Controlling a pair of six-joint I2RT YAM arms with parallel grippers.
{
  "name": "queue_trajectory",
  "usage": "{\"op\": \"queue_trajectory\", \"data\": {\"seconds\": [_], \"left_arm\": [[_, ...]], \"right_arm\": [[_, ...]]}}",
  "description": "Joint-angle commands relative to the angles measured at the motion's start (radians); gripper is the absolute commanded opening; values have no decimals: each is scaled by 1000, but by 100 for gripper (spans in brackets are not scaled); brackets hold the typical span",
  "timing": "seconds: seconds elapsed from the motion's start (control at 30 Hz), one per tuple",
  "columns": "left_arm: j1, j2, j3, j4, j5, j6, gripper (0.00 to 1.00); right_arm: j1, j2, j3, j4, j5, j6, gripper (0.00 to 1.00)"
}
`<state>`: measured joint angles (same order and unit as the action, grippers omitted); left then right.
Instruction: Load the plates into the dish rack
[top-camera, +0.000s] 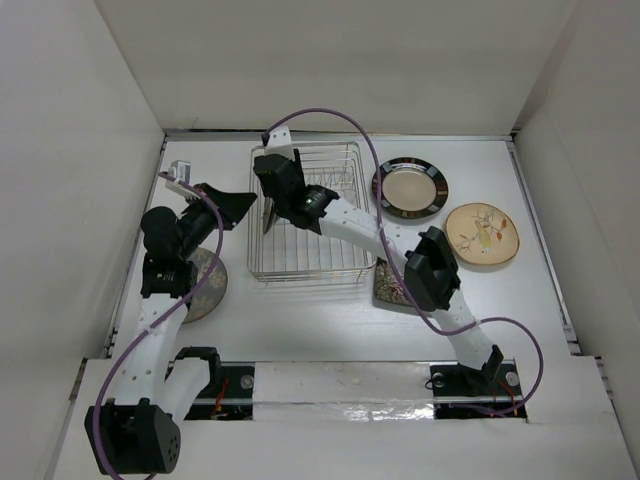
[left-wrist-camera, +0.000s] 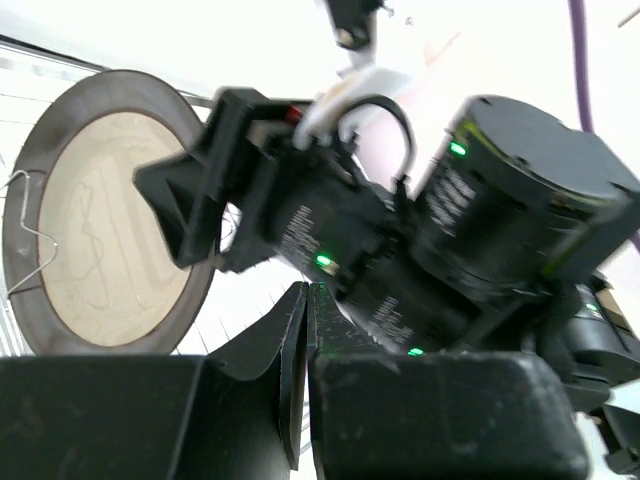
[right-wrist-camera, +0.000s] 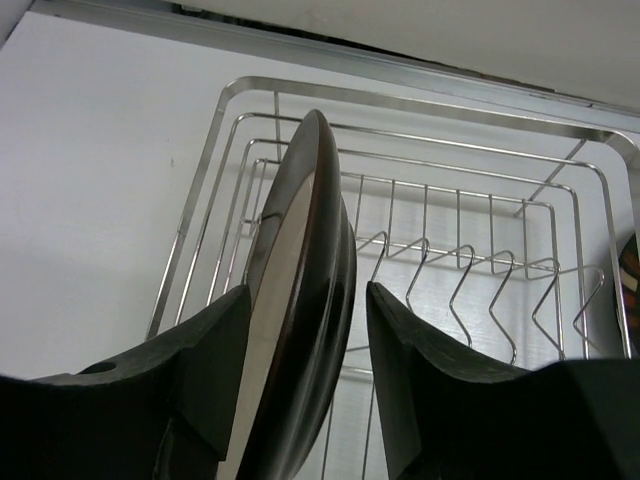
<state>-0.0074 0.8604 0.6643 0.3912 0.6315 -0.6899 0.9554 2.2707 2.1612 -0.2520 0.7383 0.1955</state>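
The wire dish rack (top-camera: 345, 265) stands mid-table. A brown plate with a cream face (right-wrist-camera: 300, 250) stands on edge at the rack's left end; it also shows in the left wrist view (left-wrist-camera: 100, 220). My right gripper (right-wrist-camera: 308, 290) is open around its rim, with a gap at the right finger (right-wrist-camera: 420, 360). My left gripper (left-wrist-camera: 305, 292) (top-camera: 236, 205) is shut and empty, just left of the rack. The steel plate (top-camera: 208, 290) lies under my left arm. The dark-rimmed plate (top-camera: 410, 188) and the floral plate (top-camera: 482, 234) lie to the right. The black square plate (top-camera: 390, 287) is partly hidden under my right arm.
The rack's upright prongs (right-wrist-camera: 480, 275) to the right of the standing plate hold nothing. White walls close in the table at the back and on both sides. My right arm (top-camera: 360, 225) stretches across the rack.
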Motion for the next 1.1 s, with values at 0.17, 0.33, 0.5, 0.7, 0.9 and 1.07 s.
{"op": "queue_trajectory", "data": {"seconds": [0.17,0.33,0.5,0.7,0.9,1.07], "left_arm": [[27,-40,31,15,-49,12,0],[27,-67,40,-12,-131,26,11],[27,-122,52,-32,-177,27,20],[27,-211,132,-48,-220,18,24],[18,-271,195,-31,-150,-37,30],[-5,-310,218,-90,-84,-31,31]], "right_arm": [[9,-253,-201,169,-56,30,67],[9,-419,-329,201,-146,16,82],[46,-563,-515,249,-209,15,77],[182,-680,-723,344,-280,87,3],[344,-666,-886,512,-304,309,0],[419,-542,-969,687,-317,604,10]]}}
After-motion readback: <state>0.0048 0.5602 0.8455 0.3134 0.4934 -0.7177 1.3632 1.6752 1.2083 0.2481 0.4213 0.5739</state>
